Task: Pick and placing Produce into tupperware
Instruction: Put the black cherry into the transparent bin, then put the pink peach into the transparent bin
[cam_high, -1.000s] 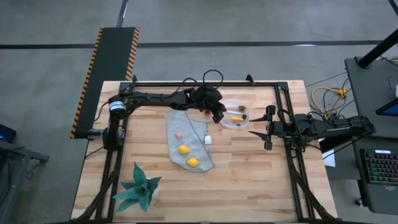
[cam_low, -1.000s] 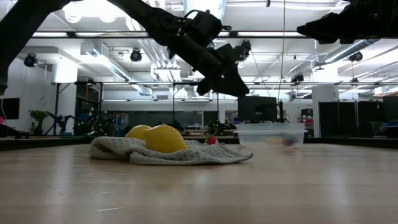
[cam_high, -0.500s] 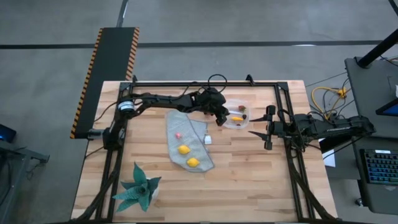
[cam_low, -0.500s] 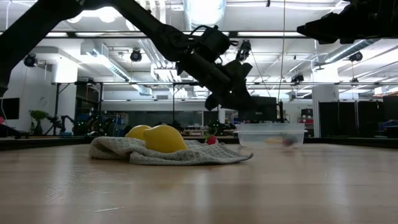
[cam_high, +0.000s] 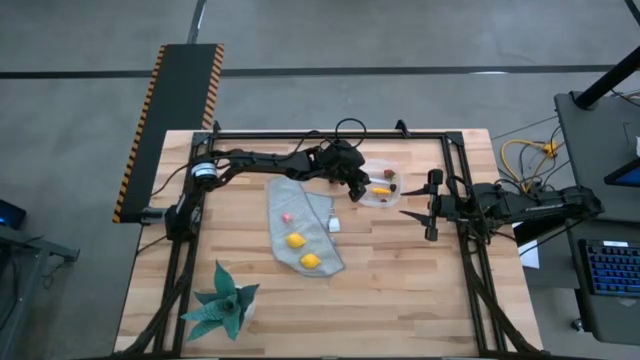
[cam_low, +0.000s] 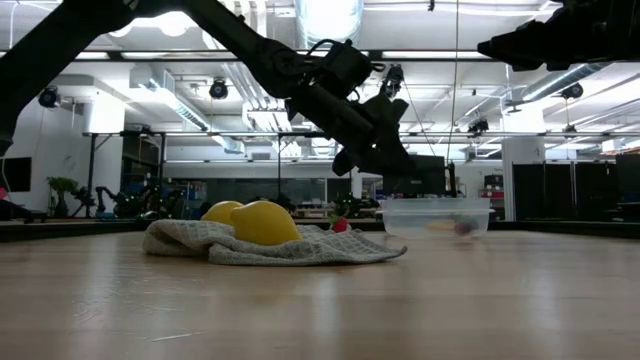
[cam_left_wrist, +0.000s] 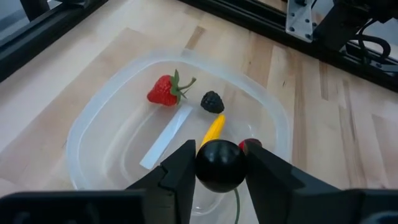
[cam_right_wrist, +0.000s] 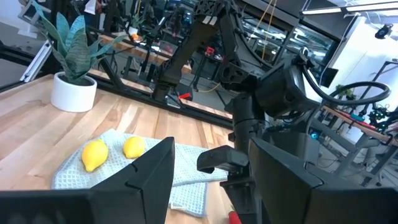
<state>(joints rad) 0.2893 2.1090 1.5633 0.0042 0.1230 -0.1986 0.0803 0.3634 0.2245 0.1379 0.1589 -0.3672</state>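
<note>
The left gripper (cam_left_wrist: 221, 163) hangs above the tupperware (cam_left_wrist: 93, 121), its two fingers (cam_left_wrist: 180, 168) pressed against the sides of a round dark fruit (cam_left_wrist: 219, 164) with a thin green stem trailing below it. In the left wrist view the clear, rounded container already holds a red strawberry (cam_left_wrist: 165, 92), a small dark berry (cam_left_wrist: 212, 101), a yellow-orange stick (cam_left_wrist: 213, 129) and a bit of red (cam_left_wrist: 250, 144) just beside the held fruit; a pale white strip (cam_left_wrist: 166, 137) also shows on the container's floor. From above, the left arm (cam_high: 270, 160) reaches across the back of the wooden worktop (cam_high: 400, 290) to the tupperware (cam_high: 379, 183), which sits near the worktop's far edge, to the right of the grey-blue cloth (cam_high: 300, 225). Two yellow lemons (cam_high: 296, 240) (cam_high: 311, 261) lie on that cloth, with a small pink piece (cam_high: 286, 216) farther up on it, and a small white cube (cam_high: 334, 226) rests at the cloth's right edge. A teal spiky plant (cam_high: 224, 305) stands at the near left corner. The right gripper (cam_high: 432, 206) waits over the right side of the worktop, well apart from the container, its fingers (cam_right_wrist: 286, 171) spread wide with nothing between them. In the low view the lemons (cam_low: 262, 222) sit on the bunched cloth (cam_low: 270, 245) and the tupperware (cam_low: 436, 215) stands just behind and to its right.
</note>
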